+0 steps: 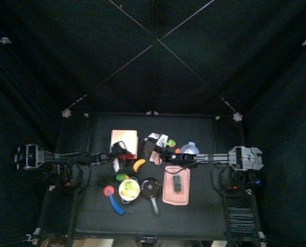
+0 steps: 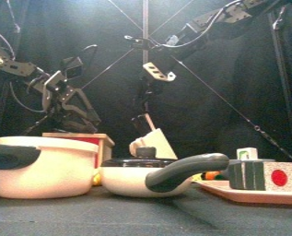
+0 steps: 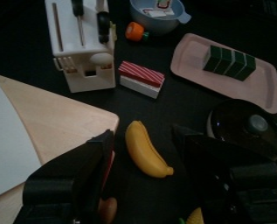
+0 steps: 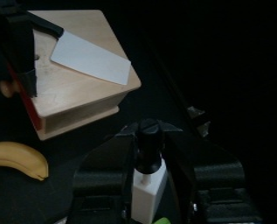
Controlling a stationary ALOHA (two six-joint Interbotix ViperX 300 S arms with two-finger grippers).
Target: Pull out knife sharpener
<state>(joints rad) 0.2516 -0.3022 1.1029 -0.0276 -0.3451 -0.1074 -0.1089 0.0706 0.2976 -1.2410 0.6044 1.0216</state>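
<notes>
Rising sharpener: the knife sharpener (image 2: 157, 72) is rising over the middle of the table, its lower end still in the white knife block (image 2: 152, 140).
Right hand: the right gripper (image 4: 148, 144) is reaching in from the right and clamping its jaws on the sharpener's pale body, below its dark top.
Left hand: the left gripper (image 3: 141, 175) is resting on the left side with its jaws spread wide, holding nothing and hovering over a banana (image 3: 148, 150).
Progress: the sharpener is looking still partly inside the block, so the pulling-out is probably not done; what may be remaining is drawing it clear, setting it down and letting go.
Neighbours: a tan box (image 4: 82, 79) is sitting to the far left of the block, and a pink tray (image 3: 199, 61) is lying to the right.
Surface: the black table (image 1: 97, 207) is carrying a cream pot (image 2: 43, 166) and a dark-handled pan (image 2: 148, 173) at its near edge.
Room: black curtains (image 1: 65, 58) are closing the table in on every side.
</notes>
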